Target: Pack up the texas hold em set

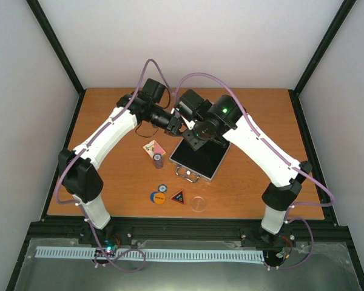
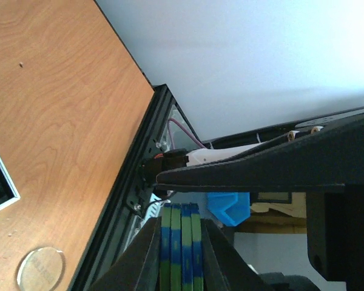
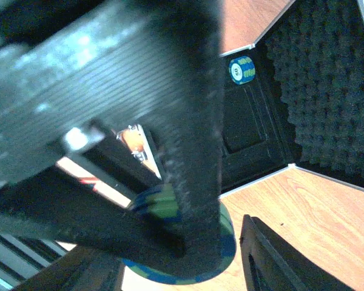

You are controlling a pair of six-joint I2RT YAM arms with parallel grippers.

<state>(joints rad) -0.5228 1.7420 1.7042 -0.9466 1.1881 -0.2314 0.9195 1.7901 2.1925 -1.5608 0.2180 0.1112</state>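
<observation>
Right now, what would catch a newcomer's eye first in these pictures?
The left arm and right arm meet over the far end of the open silver case, where the left pincer clamps a stack of green-blue chips. A small stack of chips already lies in the black lining. Near the table's front edge sit an orange disc, a black-red triangle and a clear disc.

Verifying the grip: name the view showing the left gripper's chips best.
Left wrist: left gripper shut on four green-blue chips, edge-on. Right wrist shows their face, mostly behind a finger; top view hides them.
</observation>
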